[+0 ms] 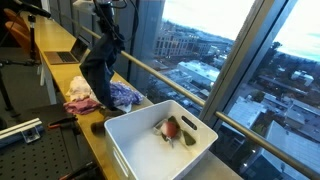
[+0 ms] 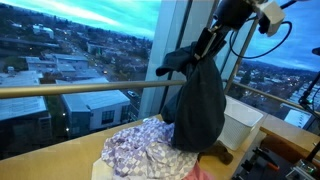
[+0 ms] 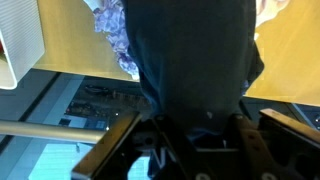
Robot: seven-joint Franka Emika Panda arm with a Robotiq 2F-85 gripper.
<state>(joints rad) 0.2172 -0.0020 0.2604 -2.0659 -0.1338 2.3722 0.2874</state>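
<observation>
Dark grey fabric garment hangs limp since your gripper pinches its top in its jaws, above the purple patterned cloth at the wooden table edge.

The arm has a white, smoothly rounded shell near its wrist in an exterior view, with a darker band where the sections meet. A thin black cable runs off this white part in a loose curve. The gripper is mostly black, blocky at the base and narrowing to slim jaws. In the wrist view the gripper shows a matt black housing with angled black linkage bars on both sides. Some small screw holes can be made out, but any markings are too dark to make out.
</observation>
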